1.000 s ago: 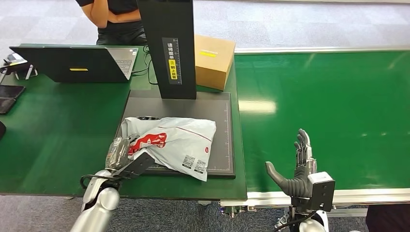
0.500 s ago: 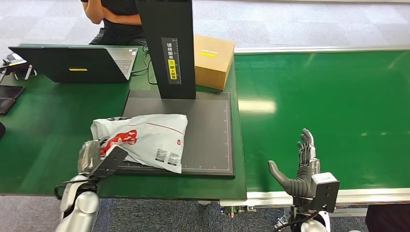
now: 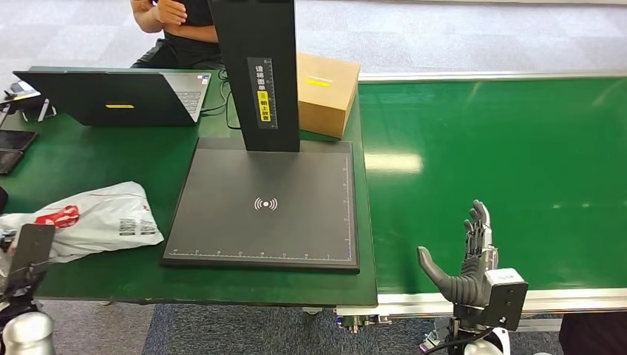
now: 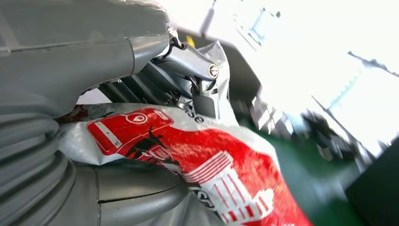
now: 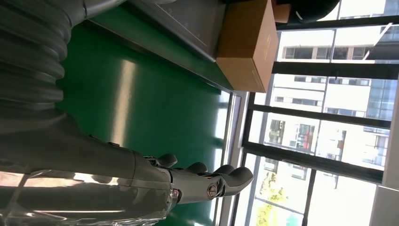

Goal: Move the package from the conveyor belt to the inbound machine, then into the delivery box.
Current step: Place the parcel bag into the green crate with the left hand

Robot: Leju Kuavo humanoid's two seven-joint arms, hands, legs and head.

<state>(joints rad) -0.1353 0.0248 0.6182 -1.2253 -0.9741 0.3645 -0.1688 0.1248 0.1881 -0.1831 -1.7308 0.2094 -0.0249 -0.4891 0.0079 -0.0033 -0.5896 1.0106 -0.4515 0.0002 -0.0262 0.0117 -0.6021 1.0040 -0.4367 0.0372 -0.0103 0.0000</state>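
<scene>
The package (image 3: 92, 221) is a white plastic mailer with red print, lying on the green table left of the inbound machine's black scanning pad (image 3: 266, 203). My left hand (image 3: 26, 255) grips its near-left end at the picture's lower left edge. In the left wrist view my thumb and fingers (image 4: 188, 70) pinch the red-printed mailer (image 4: 202, 160). My right hand (image 3: 462, 262) is held upright and open over the near edge of the green conveyor belt (image 3: 503, 163), holding nothing; its fingers (image 5: 207, 181) show apart over the belt.
The machine's black post (image 3: 259, 70) rises behind the pad. A brown cardboard box (image 3: 325, 92) stands to its right. An open laptop (image 3: 111, 96) and dark devices (image 3: 15, 148) sit at the table's left. A person (image 3: 174, 22) stands behind the table.
My left hand has pulled the package leftward off the scanning pad onto the green table, baring the pad's symbol. My right hand has barely shifted.
</scene>
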